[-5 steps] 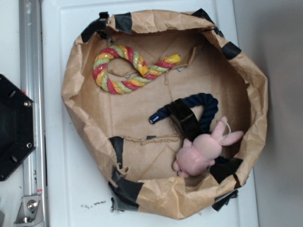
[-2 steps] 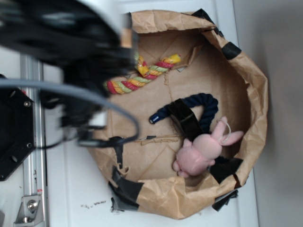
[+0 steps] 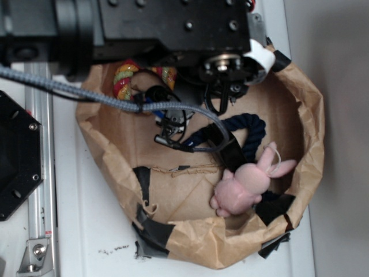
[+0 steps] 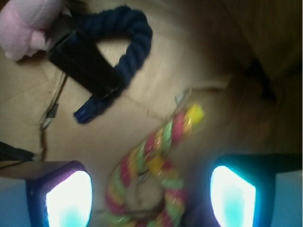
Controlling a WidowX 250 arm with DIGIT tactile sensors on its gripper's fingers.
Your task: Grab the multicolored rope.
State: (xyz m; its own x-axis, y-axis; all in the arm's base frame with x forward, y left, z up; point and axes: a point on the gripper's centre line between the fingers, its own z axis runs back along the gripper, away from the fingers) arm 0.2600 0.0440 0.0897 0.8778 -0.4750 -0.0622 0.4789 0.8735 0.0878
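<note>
In the exterior view the arm (image 3: 150,26) reaches across the top of the paper bag (image 3: 300,86) from 9 o'clock, covering most of its upper half. The gripper (image 4: 150,196) hangs with its 2 fingers (image 4: 68,198) spread wide, holding nothing. The multicolored rope (image 4: 156,165) lies on the bag floor between them, its tail running toward 1 o'clock. The navy rope (image 4: 123,52) sits toward 11 o'clock, well apart, and the pink plush rabbit (image 3: 245,183) lies beside it.
</note>
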